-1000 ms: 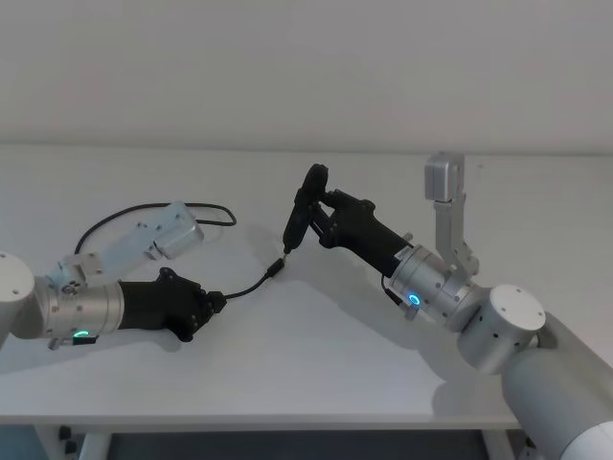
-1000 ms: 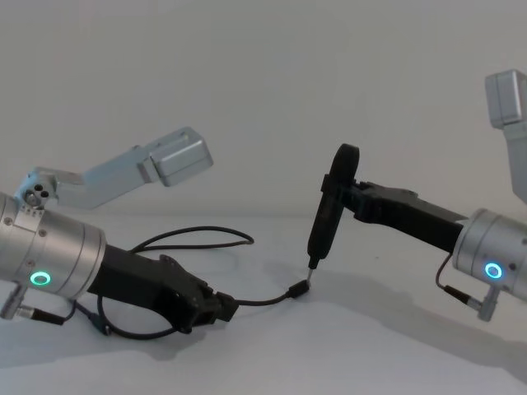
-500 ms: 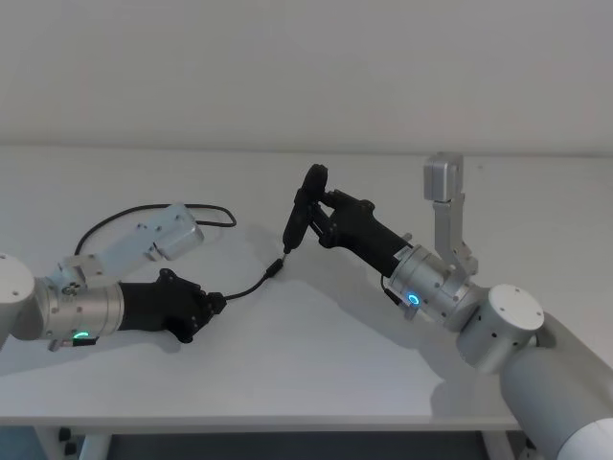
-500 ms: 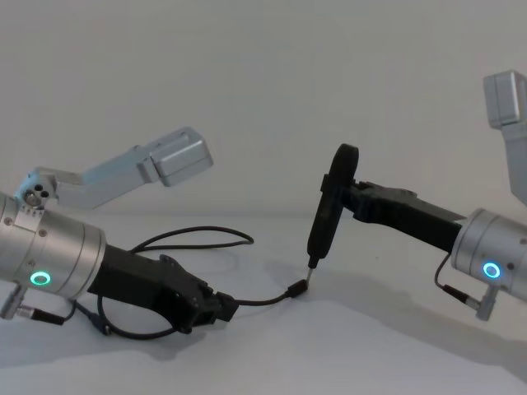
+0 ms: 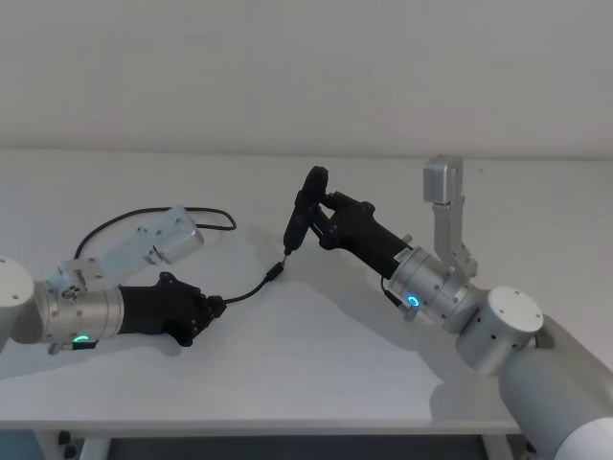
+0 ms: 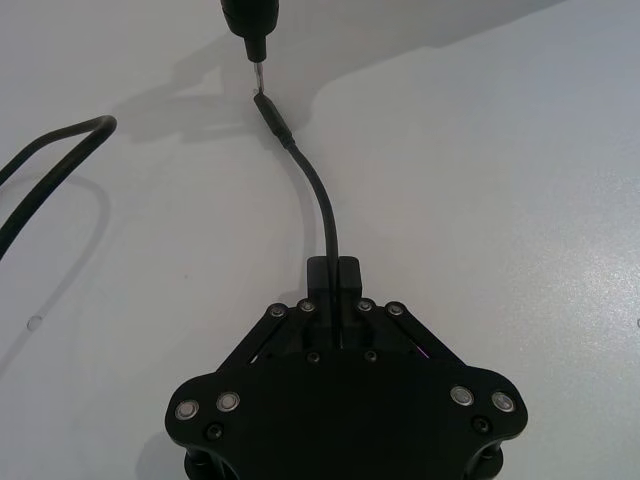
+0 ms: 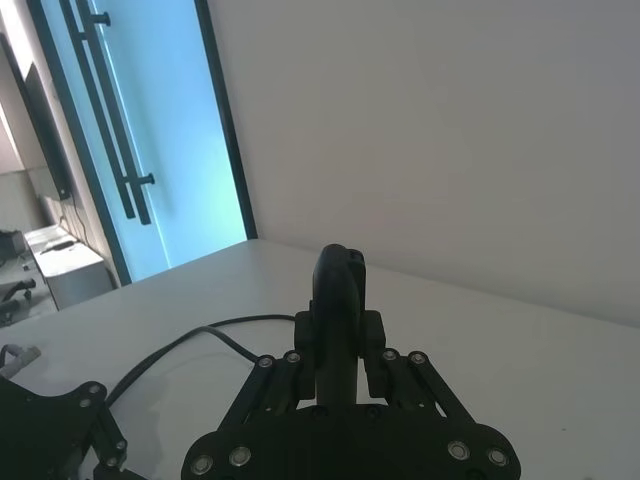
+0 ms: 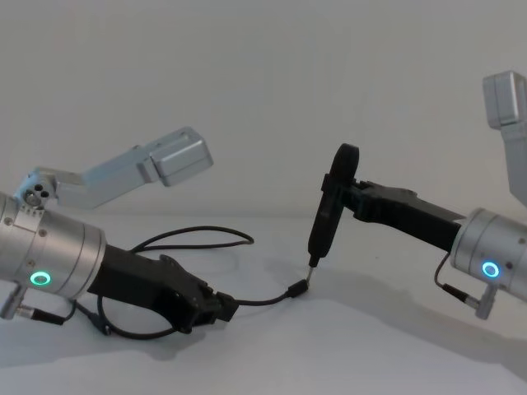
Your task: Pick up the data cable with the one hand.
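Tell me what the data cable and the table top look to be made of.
Data cable: black, matte, likely rubber or soft plastic sheath; it bends in smooth curves and lies in loose loops. The left end effector is shut on it near one plug.
Table top: white, smooth, faintly glossy, probably laminate or painted board; it shows soft shadows. The exact material cannot be told.

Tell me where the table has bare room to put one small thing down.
The table is bare at the front edge, between both arms, and along the far side by the wall. The middle is crowded: the left claw grips the cable, whose plug lies under the black tool in the right claw. Loops lie behind the left arm.
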